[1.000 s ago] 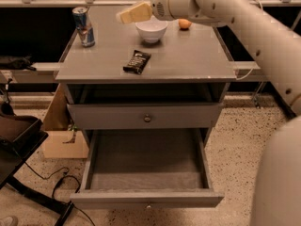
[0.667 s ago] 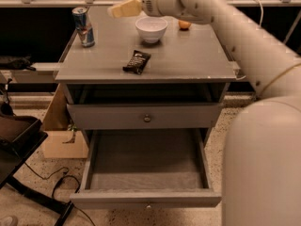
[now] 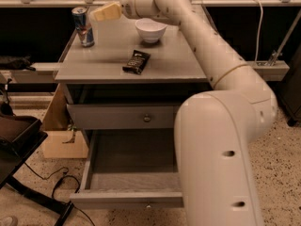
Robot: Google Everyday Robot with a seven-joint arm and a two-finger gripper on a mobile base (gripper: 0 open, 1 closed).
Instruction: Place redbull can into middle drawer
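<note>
The pale yellowish hand (image 3: 106, 12) hangs to the left of the round white bowl (image 3: 151, 30), a little higher than its rim. Whether the hand is wide or narrow I cannot tell. Further left of the bowl stands the slim blue-and-silver redbull can (image 3: 83, 26), upright, with a red mark and silver top, just beside the hand and close to the left edge of the grey worktop (image 3: 103, 68). Bare worktop shows between can and bowl. A dark snack-bar wrapper (image 3: 137, 61) lies in front of the bowl. Far below the bowl, the grey middle drawer (image 3: 127, 161) is pulled out, and its grey floor shows.
</note>
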